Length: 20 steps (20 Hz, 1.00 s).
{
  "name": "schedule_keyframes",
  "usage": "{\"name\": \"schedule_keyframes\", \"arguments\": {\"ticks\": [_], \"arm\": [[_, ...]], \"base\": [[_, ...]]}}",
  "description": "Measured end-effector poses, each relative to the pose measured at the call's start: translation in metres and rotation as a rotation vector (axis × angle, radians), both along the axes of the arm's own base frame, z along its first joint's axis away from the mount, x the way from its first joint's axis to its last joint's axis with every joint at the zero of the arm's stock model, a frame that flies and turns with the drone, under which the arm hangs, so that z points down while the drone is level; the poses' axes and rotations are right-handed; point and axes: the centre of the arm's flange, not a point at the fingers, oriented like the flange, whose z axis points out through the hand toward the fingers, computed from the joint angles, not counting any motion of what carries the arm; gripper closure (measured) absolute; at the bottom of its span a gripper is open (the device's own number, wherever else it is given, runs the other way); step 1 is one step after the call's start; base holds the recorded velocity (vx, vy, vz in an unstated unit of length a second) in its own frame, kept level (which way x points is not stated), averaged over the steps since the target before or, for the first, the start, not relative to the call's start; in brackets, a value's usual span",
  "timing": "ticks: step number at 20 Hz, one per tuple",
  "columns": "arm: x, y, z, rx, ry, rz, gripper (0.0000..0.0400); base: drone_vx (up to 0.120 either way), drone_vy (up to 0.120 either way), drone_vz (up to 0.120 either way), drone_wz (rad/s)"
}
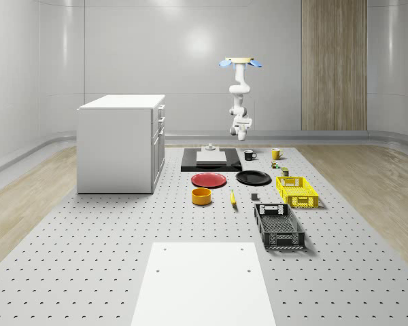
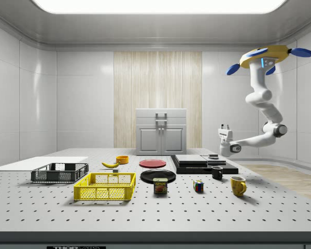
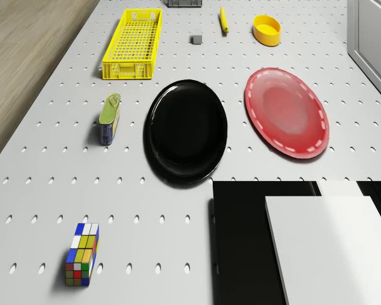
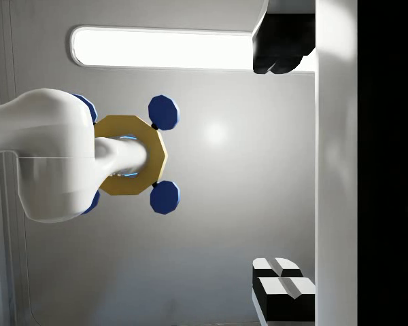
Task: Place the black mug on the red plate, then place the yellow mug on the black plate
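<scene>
The black mug (image 1: 249, 155) (image 2: 217, 172) stands upright on the table beside the black platform, with the yellow mug (image 1: 276, 153) (image 2: 238, 185) a little further toward the whole-scene view's right. The red plate (image 1: 209, 180) (image 3: 286, 113) and the black plate (image 1: 253, 178) (image 3: 185, 130) lie side by side nearer the table's middle, both bare. The drone (image 1: 241, 62) (image 2: 264, 56) hovers high over the table's far end. Its arm bends down and back, so my gripper (image 2: 224, 127) (image 1: 243, 129) hangs well above the black mug, turned upward. Its fingers (image 4: 279, 54) are open and hold nothing.
A black platform (image 1: 211, 163) carries a white block. A white cabinet (image 1: 119, 142) stands at the whole-scene view's left. A Rubik's cube (image 3: 82, 254), a can (image 3: 109, 119), a yellow crate (image 1: 297, 191), a black crate (image 1: 279, 226), a banana (image 1: 232, 197) and a yellow bowl (image 1: 201, 196) lie around the plates.
</scene>
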Motion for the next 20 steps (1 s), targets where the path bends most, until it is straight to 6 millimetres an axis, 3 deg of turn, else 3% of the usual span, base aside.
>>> {"name": "schedule_keyframes", "arguments": {"ticks": [7, 12, 16, 20], "arm": [[0.000, 0.015, -0.002, -0.149, -0.005, -0.004, 0.0000], [0.000, 0.041, -0.012, -0.428, -0.008, -0.012, 0.0000], [0.000, 0.073, -0.040, -0.859, -0.009, -0.024, 0.0000], [0.002, 0.092, -0.100, -1.499, -0.007, -0.044, 0.0000]], "base": [[0.120, 0.000, 0.000, 0.000], [0.120, 0.000, 0.000, 0.000], [0.100, 0.000, -0.010, 0.000], [0.000, 0.000, -0.120, 0.000]]}}
